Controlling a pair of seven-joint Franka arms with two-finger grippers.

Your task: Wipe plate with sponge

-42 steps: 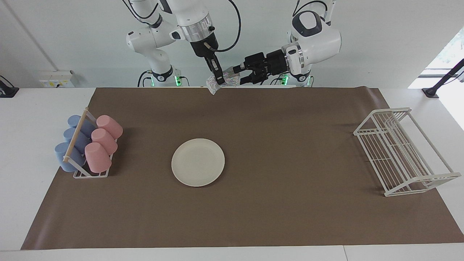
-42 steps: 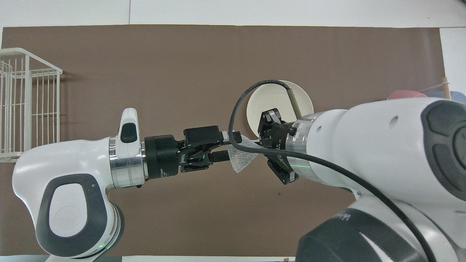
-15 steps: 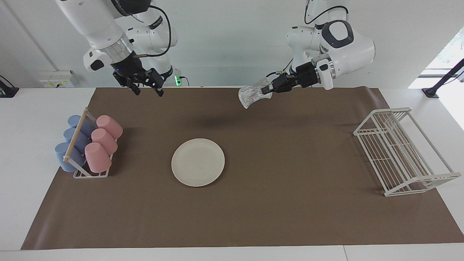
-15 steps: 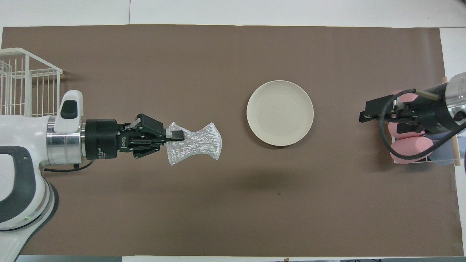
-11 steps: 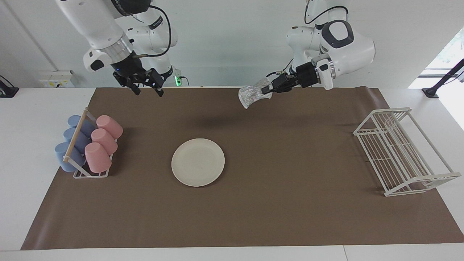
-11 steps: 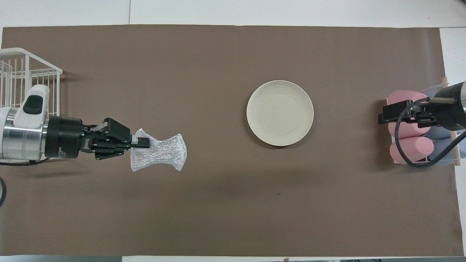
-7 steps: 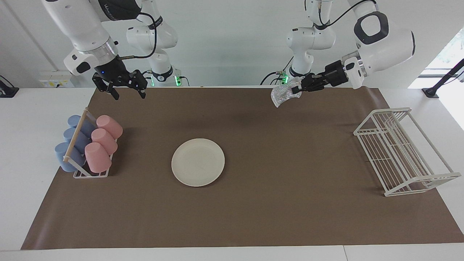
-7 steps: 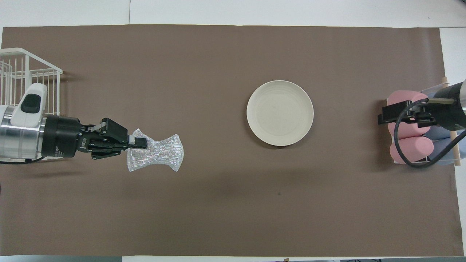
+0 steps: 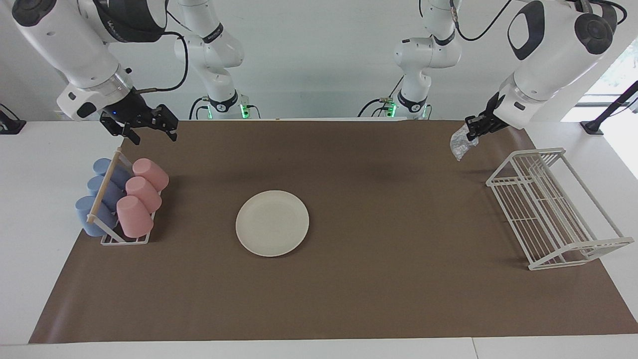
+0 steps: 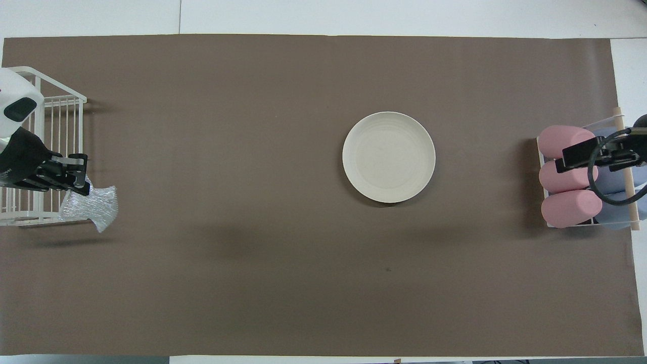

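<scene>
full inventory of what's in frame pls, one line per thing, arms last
plate: 1, cream-white, flat on the brown mat near the table's middle, nothing on it
sponge: 1, silvery-white with glitter speckle, hanging in the air from the left gripper, over the mat beside the wire rack
brown mat: 1, brown, covers most of the table
cup rack: 1, white wire with a wooden bar, at the right arm's end
pink cups: 3, pink, lying in the cup rack
blue cups: 3, blue, in the same rack
wire rack: 1, white, empty, at the left arm's end
left gripper: shut on the sponge, raised
right gripper: open, empty, raised over the cup rack's end of the mat
</scene>
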